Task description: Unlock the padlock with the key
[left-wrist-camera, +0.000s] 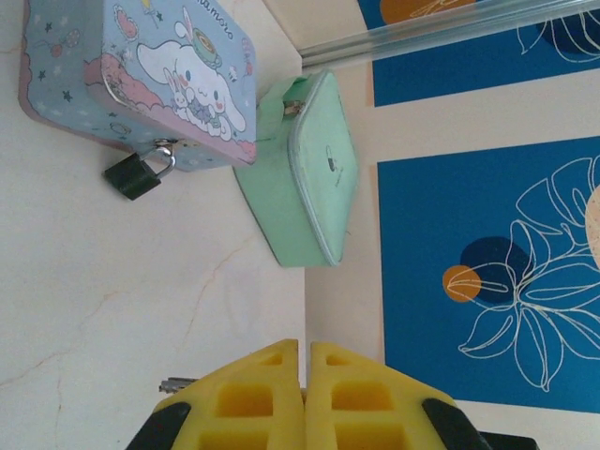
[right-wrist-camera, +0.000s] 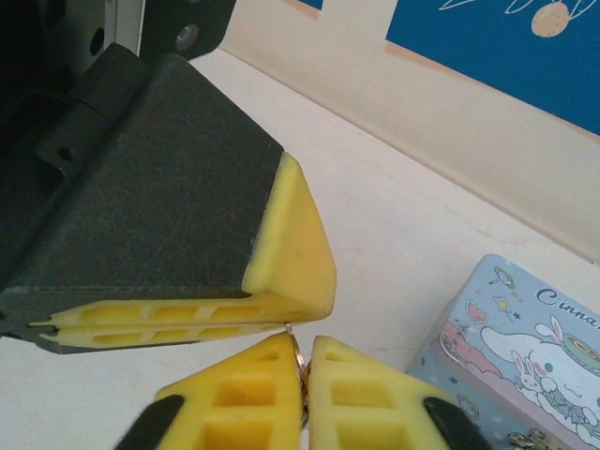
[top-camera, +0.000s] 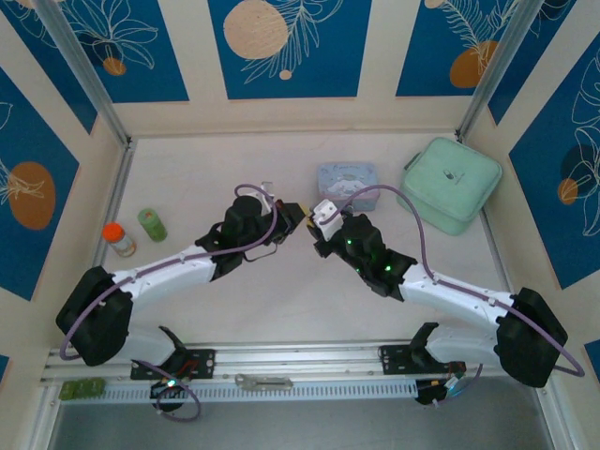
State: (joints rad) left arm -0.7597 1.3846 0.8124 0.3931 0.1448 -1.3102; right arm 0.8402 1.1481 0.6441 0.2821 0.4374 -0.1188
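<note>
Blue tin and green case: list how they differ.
The tin is pale blue with a cartoon print; the case is mint green. The tin is smaller than the case. A padlock hangs from the tin, not the case. Both are closed rounded boxes.

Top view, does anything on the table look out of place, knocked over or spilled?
Nothing looks spilled or damaged. The mint green case sits turned at an angle in the far right corner, not squared up like the cartoon tin beside it. A flat grey metal bar lies on the front rail, off the table.
</note>
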